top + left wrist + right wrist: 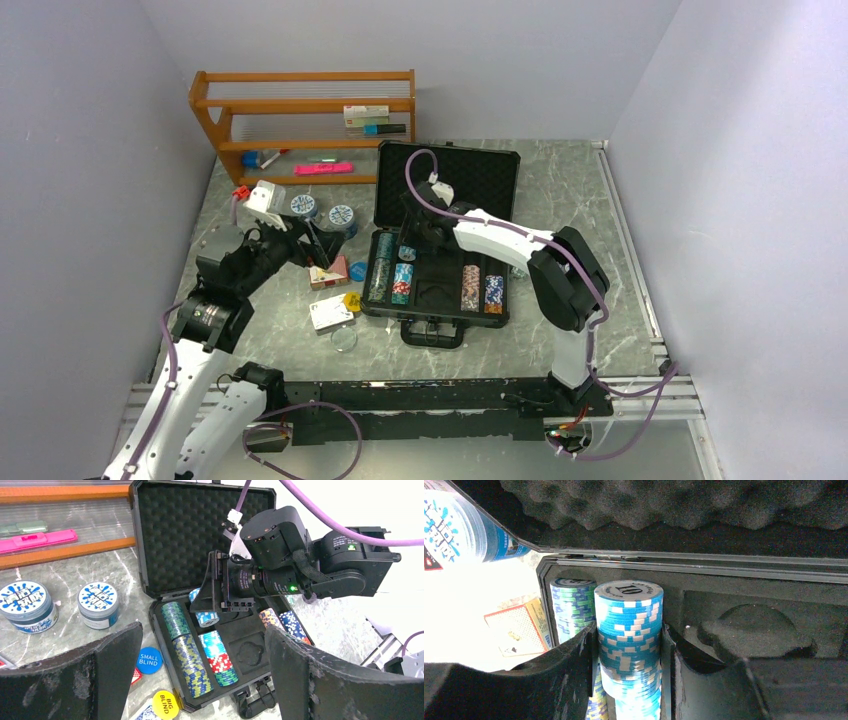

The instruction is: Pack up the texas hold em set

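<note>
The black briefcase [438,317] lies open mid-table, its foam lid [450,180] upright. Striped chip stacks [382,268] lie in its slots. My right gripper [409,247] reaches into the case and is shut on a light-blue chip stack [629,620], held in the second slot; the left wrist view shows this stack too [207,617]. My left gripper [322,245] is open and empty, left of the case. A red card deck [328,272], a blue-backed deck [330,313] and the yellow "big blind" button [352,300] lie on the table by the case.
Two blue-and-white tubs [304,207] [341,216] stand behind my left gripper. A wooden shelf [300,120] with small items stands at the back left. A blue "small blind" disc [149,660] and a clear disc [344,339] lie near the decks. The case handle [433,333] faces the front.
</note>
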